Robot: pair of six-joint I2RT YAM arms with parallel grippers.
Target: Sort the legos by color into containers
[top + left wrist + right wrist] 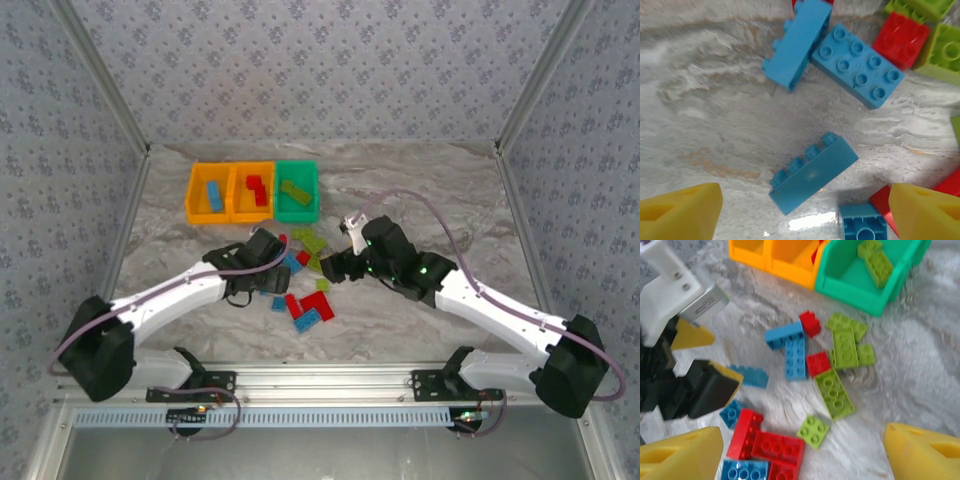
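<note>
Small light-blue studded plastic brick [812, 172] lying on its side on grey marbled tabletop [715, 115], mid-pile. Left gripper [802, 212] hovering over it, jaws spread, empty. Right gripper [801, 452] likewise released, holding nothing. Risk: brick sitting skewed btwn pads, prob twisting out or dragging flat red plastic brick [881, 199] along

Bins [232, 192]: three, joined in a row; two orange-yellow, one green.
Arms [190, 290]: two.
Loose on the desk [430, 190], right wrist view: light blue bricks [795, 357] five, lime green bricks [833, 392] five, red bricks [777, 445] at least four, some cut off at the frame edge.
Inside the bins: one blue brick [214, 196], two red bricks, two green bricks [879, 264].
</note>
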